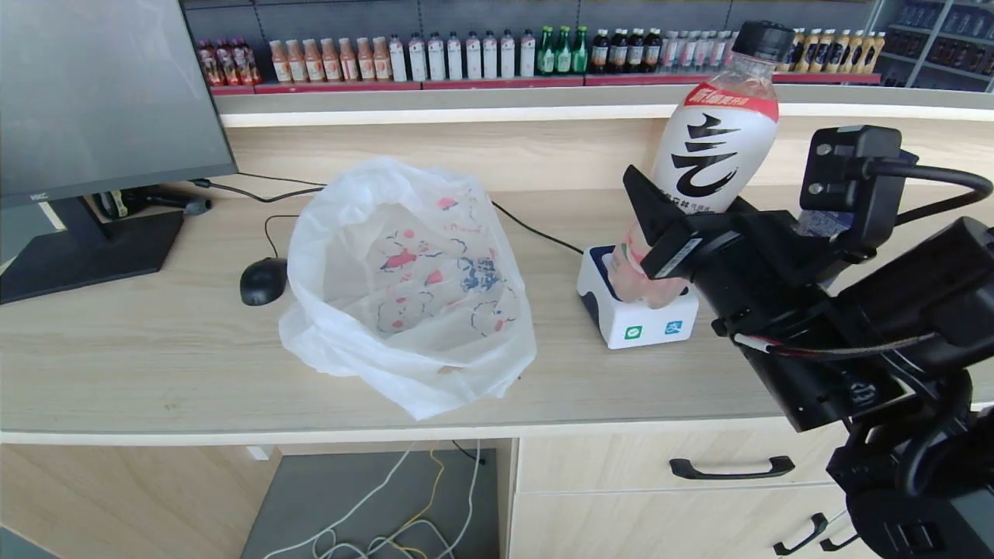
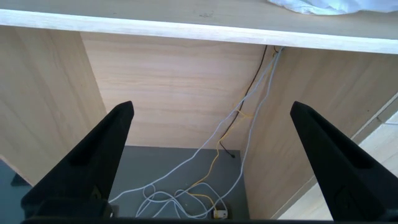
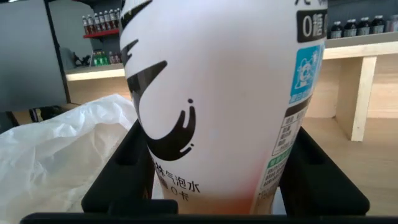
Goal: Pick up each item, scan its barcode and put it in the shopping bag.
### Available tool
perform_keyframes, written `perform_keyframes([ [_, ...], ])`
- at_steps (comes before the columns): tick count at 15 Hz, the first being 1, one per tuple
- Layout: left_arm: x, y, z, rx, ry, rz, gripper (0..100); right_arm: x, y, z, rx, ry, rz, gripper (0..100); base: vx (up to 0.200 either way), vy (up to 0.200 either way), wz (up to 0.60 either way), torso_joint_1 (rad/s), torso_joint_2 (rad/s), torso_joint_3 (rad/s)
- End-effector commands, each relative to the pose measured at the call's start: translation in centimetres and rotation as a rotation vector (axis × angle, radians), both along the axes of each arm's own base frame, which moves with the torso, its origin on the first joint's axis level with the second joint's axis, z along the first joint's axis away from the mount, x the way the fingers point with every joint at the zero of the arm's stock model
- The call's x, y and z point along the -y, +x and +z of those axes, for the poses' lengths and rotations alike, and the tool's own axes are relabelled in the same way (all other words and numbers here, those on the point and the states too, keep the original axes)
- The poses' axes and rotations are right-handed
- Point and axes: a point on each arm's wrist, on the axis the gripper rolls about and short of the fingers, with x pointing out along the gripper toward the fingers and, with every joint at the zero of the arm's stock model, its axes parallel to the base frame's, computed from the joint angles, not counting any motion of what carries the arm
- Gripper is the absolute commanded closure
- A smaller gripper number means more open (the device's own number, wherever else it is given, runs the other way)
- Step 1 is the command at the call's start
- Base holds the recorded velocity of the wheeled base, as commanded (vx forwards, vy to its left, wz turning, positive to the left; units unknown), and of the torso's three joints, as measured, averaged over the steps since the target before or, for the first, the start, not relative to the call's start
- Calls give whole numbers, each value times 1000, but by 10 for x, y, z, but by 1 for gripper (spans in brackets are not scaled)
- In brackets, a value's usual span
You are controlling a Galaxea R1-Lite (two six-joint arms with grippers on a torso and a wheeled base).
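Bottle (image 1: 718, 132), clear plastic with a black cap and a white sleeve marked in black: held upright by its lower part in the right gripper (image 1: 664, 248), claw closed around it, base just above the scanner (image 1: 644, 322), a small white box on the counter (image 1: 155, 349).

Shopping bag (image 1: 404, 287), thin white plastic with red and blue print: stood on the counter beside the scanner, on its left, mouth open upward. Whether anything lay inside could not be told.

Progress, as judged: pick-up was done and the scanning step was in hand; bagging of this bottle remained to be done.

Left gripper (image 2: 211, 112): hung in front of the counter edge, claw spread wide and holding nothing, facing the recess under the counter where loose cables (image 2: 205, 186) trailed to the floor.

Views compared: the head view gave the bottle's place over the scanner and the bag's open mouth. The right wrist view added the printed label panel on the bottle's side. The left wrist view added the under-counter recess.
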Motion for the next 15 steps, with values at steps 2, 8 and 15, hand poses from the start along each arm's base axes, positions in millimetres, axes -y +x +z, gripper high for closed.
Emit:
perform_keyframes([
  [2, 0, 0, 0, 0, -1, 0, 0, 6, 2, 3, 6, 5, -20, 100, 0, 200, 0, -2, 5, 2],
  [8, 0, 0, 0, 0, -4, 0, 0, 4, 0, 2, 8, -10, -20, 100, 0, 200, 0, -2, 4, 0],
  [15, 0, 0, 0, 0, 2, 0, 0, -6, 7, 8, 49, -36, -31, 100, 0, 86, 0, 2, 2, 1],
])
